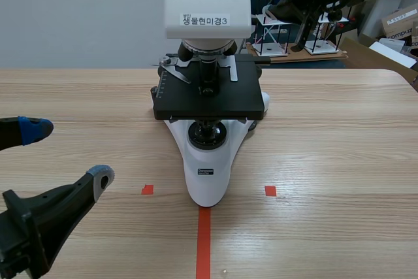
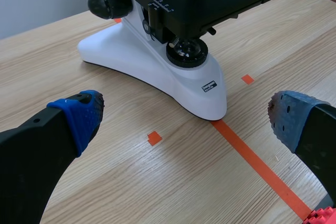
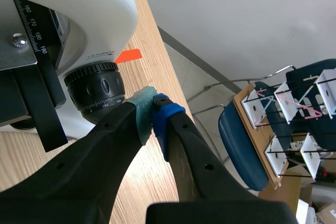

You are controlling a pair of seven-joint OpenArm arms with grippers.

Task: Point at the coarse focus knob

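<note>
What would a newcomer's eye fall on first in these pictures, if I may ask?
A white and black microscope stands mid-table. The right claw, shut, has its tips at the black ribbed knob on the microscope's side. The left claw hangs open, short of the microscope.

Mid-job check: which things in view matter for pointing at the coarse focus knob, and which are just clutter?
Part of the job:
- microscope
- coarse focus knob
- right end effector, shut, tips right beside the knob

Just lying about:
- left end effector, open, low on the table short of the microscope
- blue chair
- white racks
- cardboard box
</note>
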